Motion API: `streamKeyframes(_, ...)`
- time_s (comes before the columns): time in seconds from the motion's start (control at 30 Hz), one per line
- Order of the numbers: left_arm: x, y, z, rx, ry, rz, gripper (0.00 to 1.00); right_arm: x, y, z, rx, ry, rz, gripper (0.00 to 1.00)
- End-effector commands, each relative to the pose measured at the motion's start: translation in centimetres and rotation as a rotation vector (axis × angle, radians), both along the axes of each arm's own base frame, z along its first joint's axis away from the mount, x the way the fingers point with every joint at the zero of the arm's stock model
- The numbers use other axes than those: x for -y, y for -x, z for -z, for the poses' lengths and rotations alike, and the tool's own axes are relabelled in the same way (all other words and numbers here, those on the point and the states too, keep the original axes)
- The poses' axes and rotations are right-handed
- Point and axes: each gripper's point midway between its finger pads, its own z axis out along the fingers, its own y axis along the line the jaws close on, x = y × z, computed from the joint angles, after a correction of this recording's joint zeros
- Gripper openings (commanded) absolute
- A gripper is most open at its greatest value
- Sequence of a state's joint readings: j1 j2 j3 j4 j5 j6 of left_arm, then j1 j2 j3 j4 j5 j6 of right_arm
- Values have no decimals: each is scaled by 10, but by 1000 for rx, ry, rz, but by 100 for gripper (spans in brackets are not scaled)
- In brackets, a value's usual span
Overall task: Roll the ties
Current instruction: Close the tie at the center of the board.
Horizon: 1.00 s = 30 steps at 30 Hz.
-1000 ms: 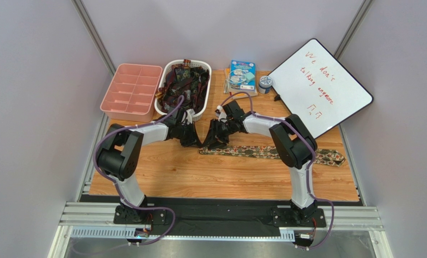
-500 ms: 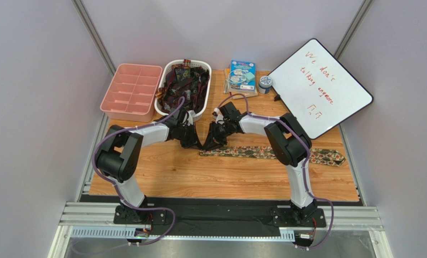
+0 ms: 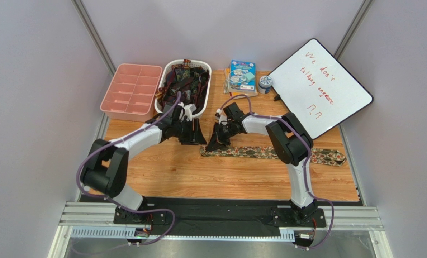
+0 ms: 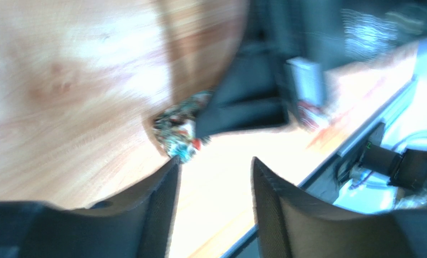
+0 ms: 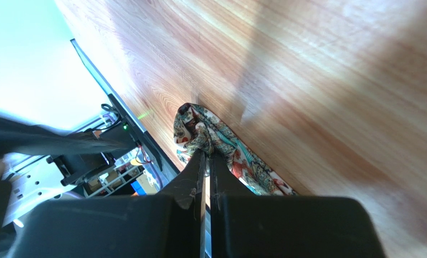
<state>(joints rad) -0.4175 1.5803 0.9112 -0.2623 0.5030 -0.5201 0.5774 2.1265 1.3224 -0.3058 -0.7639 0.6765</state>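
tie (image 3: 264, 153): flat on the wooden table (image 3: 161, 172), long axis running left to right, left end bunched into a small fold
right gripper (image 5: 206, 155): pinched closed on that fold
left gripper (image 4: 214, 162): jaws apart, empty, just left of the fold
fabric: thin, limp, paisley-printed weave

Wooden surface (image 3: 226, 177), light plank grain, closed in by pale grey walls. Far left corner: pink divided tray (image 3: 130, 92), its compartments bare. Just beside it on the right, a white oval basket (image 3: 206, 91). Further right along the back edge, a blue printed box (image 3: 242, 74), then a small round tin (image 3: 265, 84) near it. Far right: a whiteboard (image 3: 320, 88), set at an angle, red handwriting on it, overhanging the surface's right edge.
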Motion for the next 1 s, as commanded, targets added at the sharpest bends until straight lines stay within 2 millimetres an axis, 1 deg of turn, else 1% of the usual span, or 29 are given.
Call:
streamKeyframes(0.0, -1, 0, -53, 279, 35, 181, 68, 10, -5, 5, 57, -2, -4, 0)
streamKeyframes(0.03, -5, 3, -58, 371, 10, 269, 75, 12, -4, 7, 55, -6, -1, 0)
streamKeyframes(0.07, -7, 5, -58, 411, 3, 320, 76, 11, -3, 7, 54, -14, -4, 0)
streamKeyframes(0.1, -7, 10, -58, 452, 9, 397, 77, 13, -3, 6, 47, -20, -3, 0)
streamKeyframes(0.13, -11, 13, -54, 518, -22, 494, 77, 12, -5, 6, 49, -29, 5, 0)
streamKeyframes(0.17, -12, 16, -51, 558, -29, 555, 77, 14, -2, 9, 39, -28, 7, 0)
streamKeyframes(0.2, -10, 23, -48, 582, -2, 620, 77, 15, -1, 10, 31, -37, 7, 0)
streamKeyframes(0.27, -11, 24, -42, 648, -8, 696, 77, 14, -2, 10, 24, -54, 16, 0)
streamKeyframes(0.3, -4, 27, -53, 669, 42, 749, 77, 13, 0, 11, 17, -58, 12, 0)
streamKeyframes(0.33, -2, 31, -50, 643, 64, 777, 79, 12, -1, 13, 19, -61, 14, 0)
streamKeyframes(0.37, 0, 27, -53, 667, 65, 792, 80, 12, -2, 12, 16, -66, 20, 0)
streamKeyframes(0.4, 0, 23, -52, 678, 43, 797, 80, 10, -1, 12, 6, -79, 10, 0)
streamKeyframes(0.47, -2, 23, -55, 712, 29, 815, 79, 9, 0, 11, 4, -86, -2, 0)
streamKeyframes(0.5, -4, 27, -64, 776, 23, 841, 79, 11, 4, 12, -5, -83, -8, 0)
streamKeyframes(0.53, -3, 29, -68, 821, 28, 849, 79, 12, 6, 12, -4, -83, -15, 0)
streamKeyframes(0.57, -3, 40, -60, 830, 31, 872, 79, 14, 9, 13, -12, -79, -19, 0)
streamKeyframes(0.6, -1, 42, -72, 932, 18, 890, 79, 20, 14, 16, -27, -71, -23, 0)
streamKeyframes(0.63, 2, 48, -69, 947, 8, 904, 79, 23, 15, 14, -24, -73, -26, 0)
streamKeyframes(0.67, 5, 57, -63, 944, -7, 924, 78, 25, 17, 15, -26, -68, -28, 0)
streamKeyframes(0.73, 14, 64, -77, 962, 45, 885, 78, 35, 21, 17, -34, -63, -32, 0)
streamKeyframes(0.77, 17, 70, -75, 951, 70, 864, 78, 37, 21, 16, -32, -65, -37, 0)
streamKeyframes(0.8, 31, 71, -92, 1017, 107, 843, 78, 41, 24, 16, -38, -65, -46, 0)
streamKeyframes(0.83, 37, 74, -96, 984, 134, 797, 78, 44, 28, 16, -39, -64, -52, 0)
streamKeyframes(0.87, 42, 75, -96, 973, 136, 774, 78, 46, 31, 14, -40, -74, -62, 0)
streamKeyframes(0.9, 53, 77, -98, 993, 157, 775, 79, 49, 34, 14, -35, -76, -76, 0)
streamKeyframes(0.93, 54, 81, -87, 957, 160, 752, 79, 52, 39, 15, -45, -77, -83, 0)
streamKeyframes(0.97, 58, 67, -86, 1000, 133, 694, 79, 53, 40, 13, -44, -87, -89, 0)
